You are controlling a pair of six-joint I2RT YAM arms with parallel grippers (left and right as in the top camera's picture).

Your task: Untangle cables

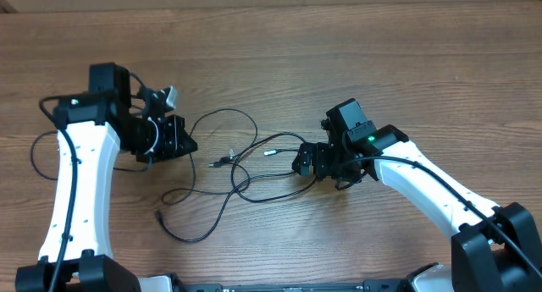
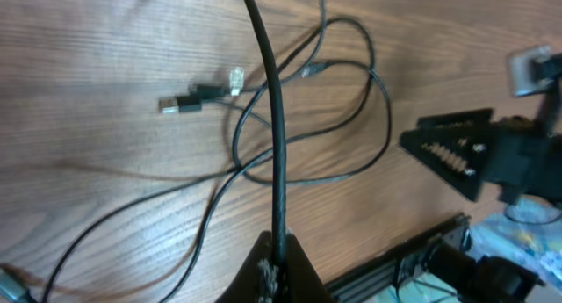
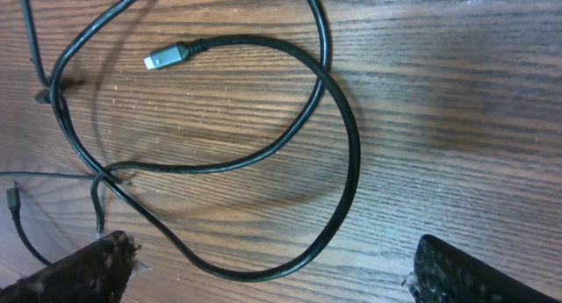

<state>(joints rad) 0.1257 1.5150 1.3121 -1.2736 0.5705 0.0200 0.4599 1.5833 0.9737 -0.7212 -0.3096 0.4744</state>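
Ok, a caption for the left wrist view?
Left jaws shut on one cable; other cables lie looped on the table.

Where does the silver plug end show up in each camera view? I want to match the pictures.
Overhead: silver plug at centre, just left of the right hand.
Left wrist: tiny silvery spot, top centre, right of the held cable; probably the same plug.
Right wrist: upper left, tip pointing left.
Shared landmark: the right hand; one finger at right in left wrist, both fingers at the bottom corners of its own view.

Black cables (image 3: 355,158), one with a silver plug (image 3: 167,56), on a brown wood-grain tabletop (image 3: 457,101); arms (image 1: 80,182) are white and black.
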